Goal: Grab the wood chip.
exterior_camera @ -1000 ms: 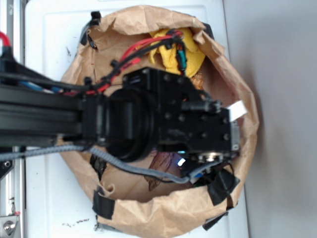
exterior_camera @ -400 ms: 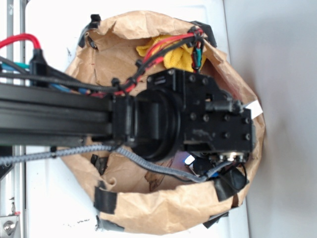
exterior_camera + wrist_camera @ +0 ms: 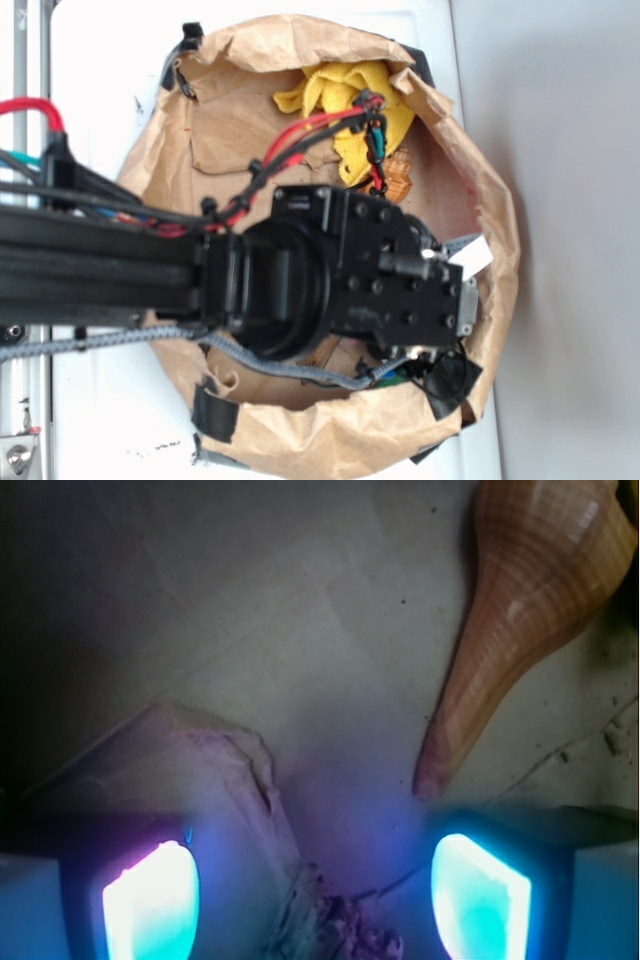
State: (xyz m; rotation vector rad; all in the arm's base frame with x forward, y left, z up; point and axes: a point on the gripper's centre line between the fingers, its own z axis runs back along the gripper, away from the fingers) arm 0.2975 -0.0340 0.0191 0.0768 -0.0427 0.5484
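Lying low between the two glowing pads [image 3: 150, 900] in the wrist view, what I am taking for the wood chip [image 3: 290, 880] is showing as a flat, elongated sliver with streaky grain and a ragged, crumbly near end; the blue-violet light is washing out its colour, so I am hedging on its exact outline. The gripper [image 3: 320, 885] is hanging over it with its fingers spread wide apart, one on each side, and nothing is sitting clamped between them.

Compared with a moment ago, the arm is sitting further back and lower in the overhead picture, leaving more of the yellow cloth [image 3: 340, 100] uncovered. To my eye that shift is bringing the open jaws in line with the chip, so the approach is looking nearly done and the closing is still to come.

Just beside the right pad, the seashell [image 3: 520, 610] is tapering to a point, glossy, orange-brown and finely ribbed, and it is looking close enough to get nudged. Everything is resting on creased, matte brown paper, the floor of a crumpled paper bag [image 3: 300, 440] whose rolled rim is being held by strips of black tape [image 3: 213, 412]
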